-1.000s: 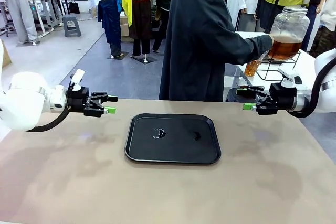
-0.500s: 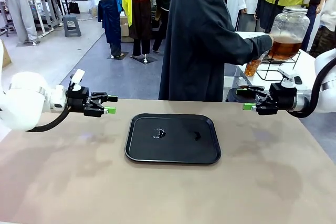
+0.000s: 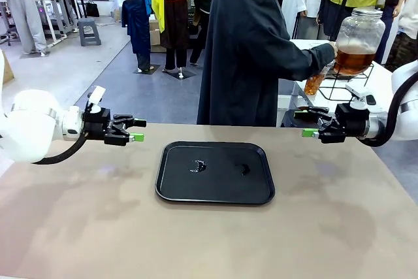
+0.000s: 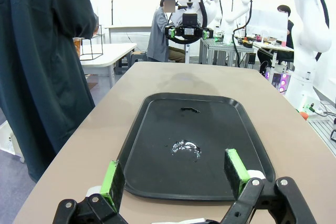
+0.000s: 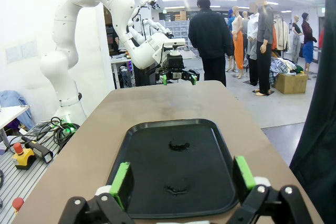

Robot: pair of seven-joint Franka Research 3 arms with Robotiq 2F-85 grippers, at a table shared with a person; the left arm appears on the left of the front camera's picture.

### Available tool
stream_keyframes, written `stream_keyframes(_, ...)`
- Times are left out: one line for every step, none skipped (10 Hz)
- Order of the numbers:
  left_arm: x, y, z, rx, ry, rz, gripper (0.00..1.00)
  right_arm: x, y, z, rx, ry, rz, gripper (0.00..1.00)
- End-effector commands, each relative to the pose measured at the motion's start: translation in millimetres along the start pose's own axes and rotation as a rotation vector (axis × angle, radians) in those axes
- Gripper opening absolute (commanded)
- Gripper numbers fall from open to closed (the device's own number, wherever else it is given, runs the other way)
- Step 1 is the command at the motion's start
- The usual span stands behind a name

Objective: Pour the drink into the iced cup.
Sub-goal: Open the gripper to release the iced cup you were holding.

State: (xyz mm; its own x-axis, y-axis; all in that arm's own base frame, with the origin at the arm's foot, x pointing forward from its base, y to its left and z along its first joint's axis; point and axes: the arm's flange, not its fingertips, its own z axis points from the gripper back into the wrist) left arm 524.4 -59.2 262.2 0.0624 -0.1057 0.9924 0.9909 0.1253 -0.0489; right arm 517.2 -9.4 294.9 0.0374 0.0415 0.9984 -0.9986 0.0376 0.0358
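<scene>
Two grippers wait with their jaws spread wide and nothing between them: your left gripper hovers over the table's left side, your right gripper over its right, both pointing inward at the flat black rounded-rectangle plastic tray lying between them on the matte tan table.

The amber-brown see-through drink is not on your table at all. It sits in the lower part of a large clear glass dispenser jar, standing upright on a black wire stand on a white side table beyond the far right corner. The person in the long dark coat reaches a hand to the jar's base, where a small clear cup holding amber liquid is at the tap.

So the drink lies behind and to the right of your right gripper, well apart from your left; the right arm looks the nearer one for any handover. I see no iced cup on the tray, only two small wet or glinting marks on its glossy surface.

Expect the small cup to be smooth, slippery and upright along its long axis.
</scene>
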Motion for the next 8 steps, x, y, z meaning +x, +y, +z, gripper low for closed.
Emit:
stream_keyframes(0.9, -0.3, 0.8, 0.003, -0.006, 0.000, 1.00, 3.3, -1.6, -2.0, -0.001, -0.006, 0.003, 1.00)
stream_keyframes(0.9, -0.3, 0.8, 0.003, -0.006, 0.000, 1.00, 3.3, -1.6, -2.0, -0.001, -0.006, 0.003, 1.00)
stream_keyframes(0.9, -0.3, 0.8, 0.003, -0.006, 0.000, 1.00, 3.3, -1.6, -2.0, -0.001, -0.006, 0.003, 1.00)
stream_keyframes(0.9, -0.3, 0.8, 0.003, -0.006, 0.000, 1.00, 3.3, -1.6, -2.0, -0.001, -0.006, 0.003, 1.00)
stream_keyframes(0.9, -0.3, 0.8, 0.003, -0.006, 0.000, 1.00, 3.3, -1.6, -2.0, -0.001, -0.006, 0.003, 1.00)
stream_keyframes(0.9, -0.3, 0.8, 0.003, -0.006, 0.000, 1.00, 3.3, -1.6, -2.0, -0.001, -0.006, 0.003, 1.00)
stream_keyframes(0.9, -0.3, 0.8, 0.003, -0.006, 0.000, 1.00, 3.3, -1.6, -2.0, -0.001, -0.006, 0.003, 1.00)
stream_keyframes(0.9, -0.3, 0.8, 0.003, -0.006, 0.000, 1.00, 3.3, -1.6, -2.0, -0.001, -0.006, 0.003, 1.00)
